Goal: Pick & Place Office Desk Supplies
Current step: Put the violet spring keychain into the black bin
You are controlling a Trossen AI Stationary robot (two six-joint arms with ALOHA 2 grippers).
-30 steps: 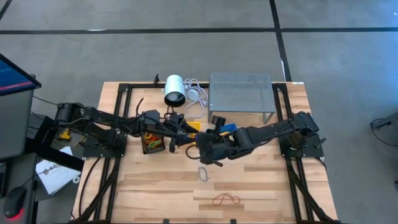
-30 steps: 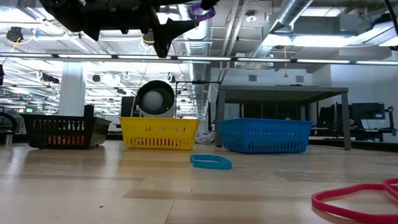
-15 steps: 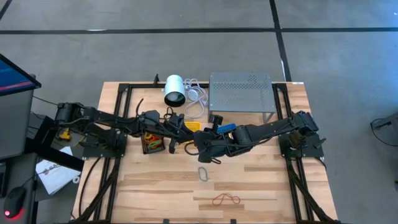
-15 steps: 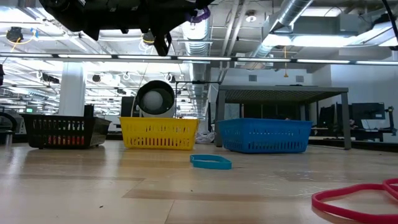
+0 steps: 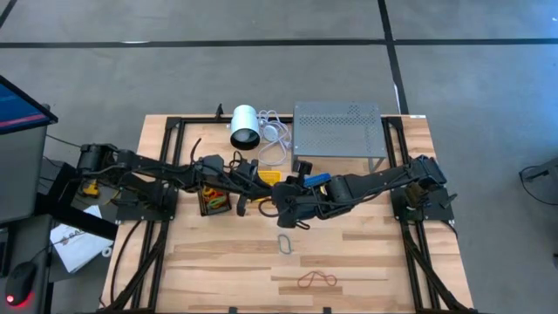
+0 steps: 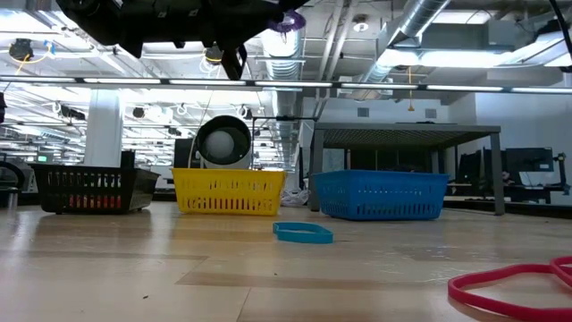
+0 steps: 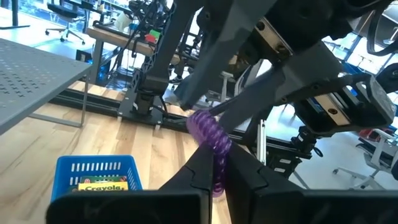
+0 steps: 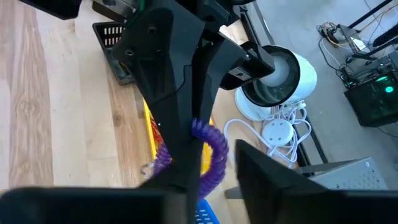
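Note:
A small purple coiled ring [image 7: 208, 134] hangs high above the table's middle, between my two grippers. My left gripper [image 7: 217, 157] reaches level from the table's left and is shut on the ring. My right gripper [image 8: 214, 177] slants down from the right, its fingers open on either side of the ring [image 8: 211, 155]. In the low view the ring [image 6: 290, 20] shows at the top edge. A crayon box [image 7: 102, 185] lies in the blue basket [image 7: 93, 167]. My left gripper pinches the ring's lower part [image 7: 217, 171] between its two fingers. It comes level from the table's left, and the ring stands up past the fingertips, lifted clear of the table. My right gripper's fingers [image 8: 258, 168] stand beside the ring; I cannot tell whether they touch it.
Black [image 6: 85, 188], yellow [image 6: 228, 192] and blue [image 6: 380, 194] baskets stand in a row below the grippers. A white cylinder [image 5: 245, 125] and a grey rack [image 5: 338, 129] stand at the far edge. A blue band [image 6: 304, 233] and a red band [image 5: 316, 280] lie nearer.
My left gripper has shut on the purple ring that my right gripper is now letting go. Both arms have stayed in place, and the ring has stayed where it was.

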